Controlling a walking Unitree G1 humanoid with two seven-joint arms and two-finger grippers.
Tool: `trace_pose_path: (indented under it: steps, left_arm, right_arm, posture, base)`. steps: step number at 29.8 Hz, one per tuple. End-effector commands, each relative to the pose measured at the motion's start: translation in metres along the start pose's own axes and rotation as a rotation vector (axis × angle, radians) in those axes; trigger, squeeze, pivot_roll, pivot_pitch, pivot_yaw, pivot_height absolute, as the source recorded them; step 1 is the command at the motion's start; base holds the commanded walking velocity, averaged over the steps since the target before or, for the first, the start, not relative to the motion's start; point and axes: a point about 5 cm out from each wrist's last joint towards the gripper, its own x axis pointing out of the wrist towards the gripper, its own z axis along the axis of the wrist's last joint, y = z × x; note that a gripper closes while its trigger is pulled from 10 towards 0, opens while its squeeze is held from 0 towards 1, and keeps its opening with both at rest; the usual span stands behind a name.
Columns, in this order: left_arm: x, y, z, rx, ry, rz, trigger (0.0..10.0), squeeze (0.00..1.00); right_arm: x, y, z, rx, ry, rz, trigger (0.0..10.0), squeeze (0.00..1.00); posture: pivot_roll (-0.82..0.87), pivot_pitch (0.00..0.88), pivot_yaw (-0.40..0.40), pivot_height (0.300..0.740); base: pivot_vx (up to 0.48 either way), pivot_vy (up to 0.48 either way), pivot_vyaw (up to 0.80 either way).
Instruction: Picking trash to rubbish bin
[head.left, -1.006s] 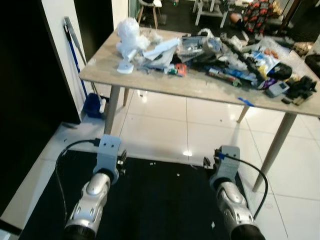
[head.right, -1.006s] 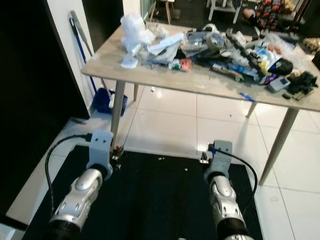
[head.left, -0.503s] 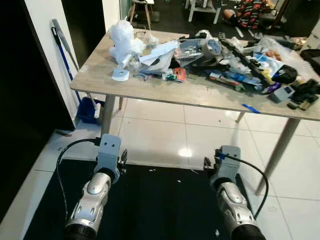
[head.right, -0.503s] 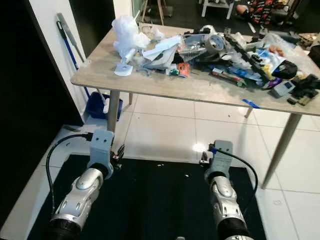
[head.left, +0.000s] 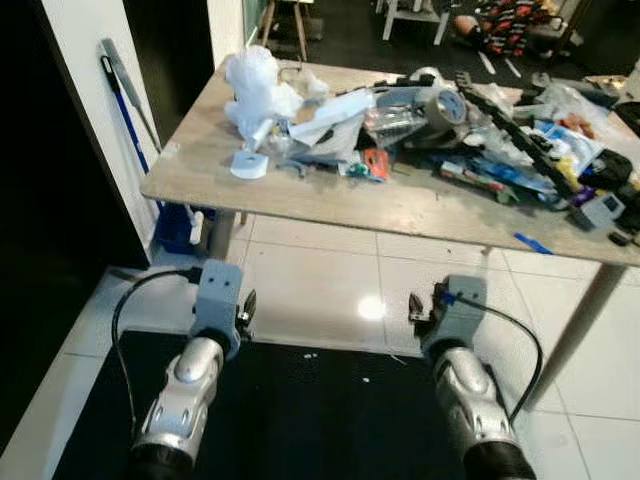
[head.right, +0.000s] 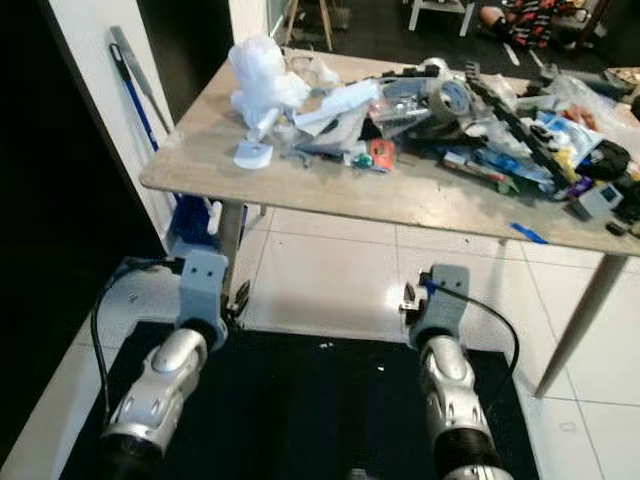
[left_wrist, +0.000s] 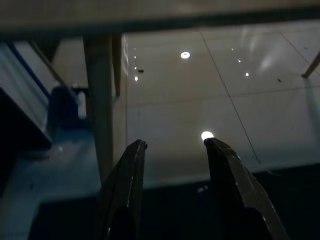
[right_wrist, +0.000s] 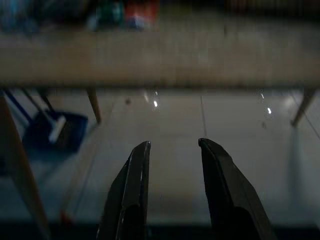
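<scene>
Trash (head.left: 420, 115) heaped across the upper half of the frame on a pale wooden counter (head.left: 300, 195); crumpled white plastic bag (head.left: 255, 85) at the upper left of the heap, a white round lid (head.left: 247, 165) just below it near the counter's front edge, a roll of grey tape (head.left: 447, 103) at upper centre, a small red packet (head.left: 376, 163) mid-heap, blue wrappers (head.left: 505, 170) and dark clutter toward the upper right; a strip of blue tape (head.left: 532, 243) on the front edge at right. Below the counter, glossy white floor tiles (head.left: 320, 285); a black mat (head.left: 320, 420) along the bottom. Blue dustpan (head.left: 180, 225) and a long-handled broom (head.left: 125, 85) against the white wall at left. Left gripper (left_wrist: 172, 145) lower left, right gripper (right_wrist: 172, 145) lower right, both held just in front of the counter, about level with its top, well apart from the trash; fingers of each parted, nothing between them.
</scene>
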Motion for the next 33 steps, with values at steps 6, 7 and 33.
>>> trace_pose_path:
  steps: [6, 7, 33]
  left_arm:
    - [0.009, 0.010, 0.041, -0.018, -0.124, 0.044, 10.0, 0.00]
    - [0.010, 0.012, 0.048, -0.025, -0.148, 0.051, 10.0, 0.00]
    - [0.007, 0.005, 0.058, -0.026, -0.155, 0.023, 10.0, 0.00]
  right_arm:
    - [0.009, 0.002, 0.031, 0.001, -0.123, 0.015, 10.0, 0.00]
    - [0.011, 0.002, 0.035, 0.003, -0.131, 0.014, 10.0, 0.00]
    - [0.012, 0.010, 0.051, -0.022, -0.172, 0.051, 10.0, 0.00]
  posture:
    - [-0.04, 0.128, -0.047, 0.740]
    - [-0.04, 0.128, -0.047, 0.740]
    - [-0.04, 0.128, -0.043, 0.740]
  base:
    - [0.306, 0.000, 0.00]
    - [0.304, 0.000, 0.00]
    - [0.317, 0.000, 0.00]
